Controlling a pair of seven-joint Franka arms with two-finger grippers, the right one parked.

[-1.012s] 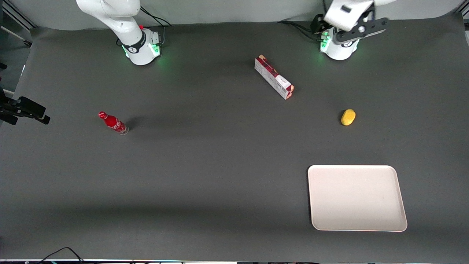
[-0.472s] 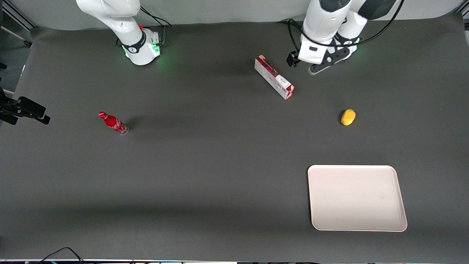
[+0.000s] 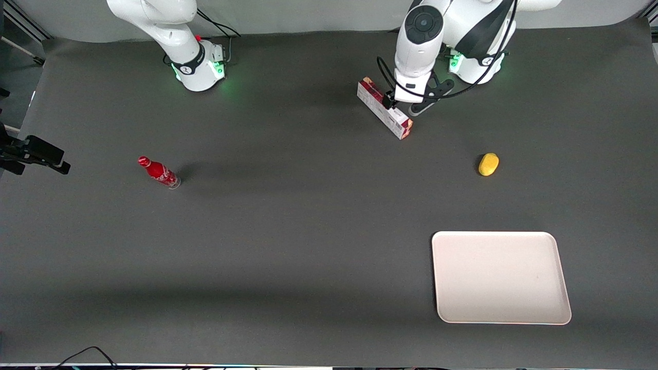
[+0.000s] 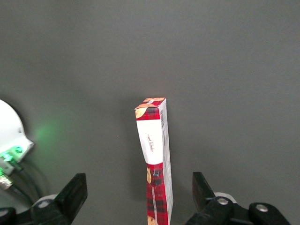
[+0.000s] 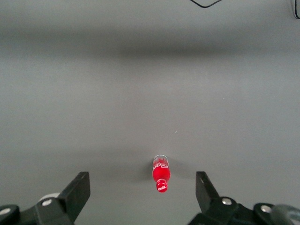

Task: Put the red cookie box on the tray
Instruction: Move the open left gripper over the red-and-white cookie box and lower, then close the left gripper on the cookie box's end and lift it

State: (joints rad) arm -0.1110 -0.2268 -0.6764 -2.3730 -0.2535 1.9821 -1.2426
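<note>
so the gripper has been swung down over the red cookie box, fingers spread wide still well above it, nothing gripped yet, tray well apart, nearer the front camera

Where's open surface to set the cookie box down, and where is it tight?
The tray is bare all over. Open mat lies between it and the yellow object, and between the red bottle and the red cookie box. It is tight only at the box, where the open gripper hangs well above it.
</note>
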